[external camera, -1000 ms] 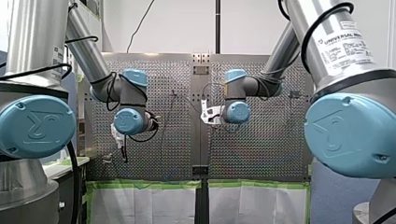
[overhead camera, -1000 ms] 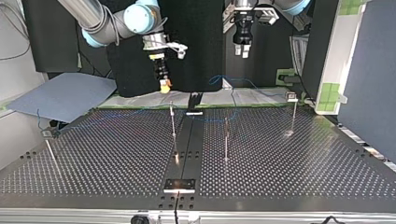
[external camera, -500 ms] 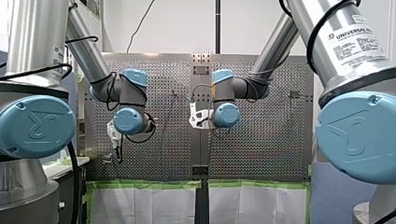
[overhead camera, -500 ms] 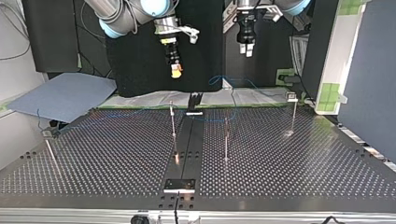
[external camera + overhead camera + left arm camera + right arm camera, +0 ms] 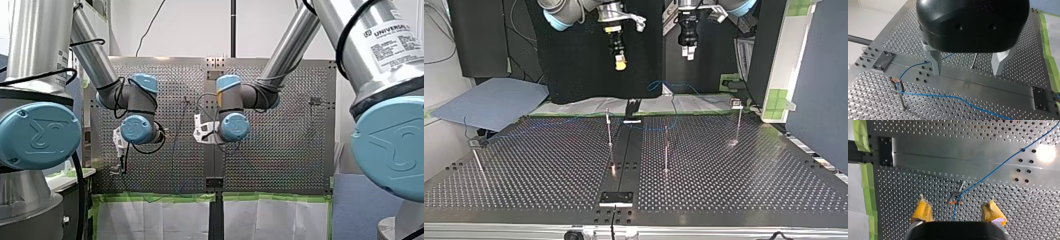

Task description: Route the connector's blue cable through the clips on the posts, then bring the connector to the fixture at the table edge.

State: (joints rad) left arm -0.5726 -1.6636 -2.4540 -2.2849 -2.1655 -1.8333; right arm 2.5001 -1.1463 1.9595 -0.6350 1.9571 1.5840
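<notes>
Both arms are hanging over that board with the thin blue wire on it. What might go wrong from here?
First, my right arm's jaws hang open above a clip holding the blue cable; descending slightly off, a yellow pad might snag the cable or bend the clip's thin post. Second, my left arm's jaws hang open over another post, seen between them, which a metal finger might strike.

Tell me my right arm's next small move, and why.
Probably keep the right gripper about where it is, clear of the board. Its yellow pads stand open, empty, high above the table, and the cable at the post clip lies below, between them.
</notes>
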